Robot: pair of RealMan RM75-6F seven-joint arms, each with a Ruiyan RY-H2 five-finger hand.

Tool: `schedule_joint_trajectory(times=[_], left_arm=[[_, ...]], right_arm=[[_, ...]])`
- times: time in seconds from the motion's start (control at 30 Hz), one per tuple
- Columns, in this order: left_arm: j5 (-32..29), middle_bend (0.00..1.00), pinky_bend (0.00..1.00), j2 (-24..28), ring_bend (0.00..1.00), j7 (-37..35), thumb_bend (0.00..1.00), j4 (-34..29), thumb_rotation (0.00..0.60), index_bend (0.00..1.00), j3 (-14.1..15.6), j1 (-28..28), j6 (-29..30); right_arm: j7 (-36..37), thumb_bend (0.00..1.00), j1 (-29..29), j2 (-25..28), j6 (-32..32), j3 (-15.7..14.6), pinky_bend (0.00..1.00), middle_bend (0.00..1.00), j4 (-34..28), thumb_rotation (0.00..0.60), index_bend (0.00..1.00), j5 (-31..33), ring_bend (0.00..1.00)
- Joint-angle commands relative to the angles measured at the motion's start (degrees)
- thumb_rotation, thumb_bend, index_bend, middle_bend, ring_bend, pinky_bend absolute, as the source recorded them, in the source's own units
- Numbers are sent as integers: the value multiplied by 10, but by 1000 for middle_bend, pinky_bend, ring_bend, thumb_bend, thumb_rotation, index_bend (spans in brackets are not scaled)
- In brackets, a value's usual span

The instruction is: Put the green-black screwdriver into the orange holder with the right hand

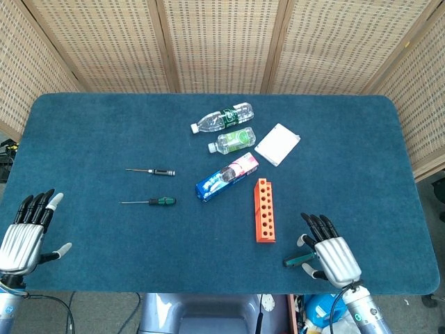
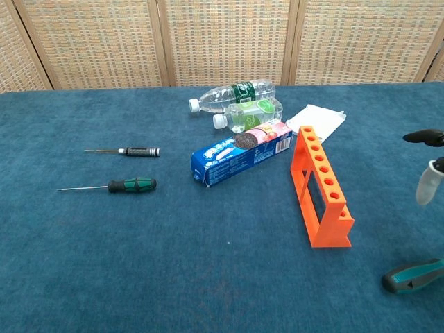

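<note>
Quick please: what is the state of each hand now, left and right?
Left hand: open, holds nothing.
Right hand: open, fingers spread above the green-black screwdriver, not gripping it.

We see the right hand covering the screwdriver's shaft in the head view; the chest view's edge cuts off that hand and the handle's end.
</note>
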Motion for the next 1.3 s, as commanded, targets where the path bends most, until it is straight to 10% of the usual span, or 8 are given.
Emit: schedule_joint_trajectory(times=[0.03,1.3], left_arm=[[0,0,0,-1,0,0,0,0,600,0,0,0,-1],[2,0,0,-3,0,2,0,2,600,0,1,-1,1]], right_arm=[[-21,188,8,-18,-14,6,0,0,1,600,418,18,0],[-109,189,20,-104,-49,3,0,0,62,600,428,120,0]])
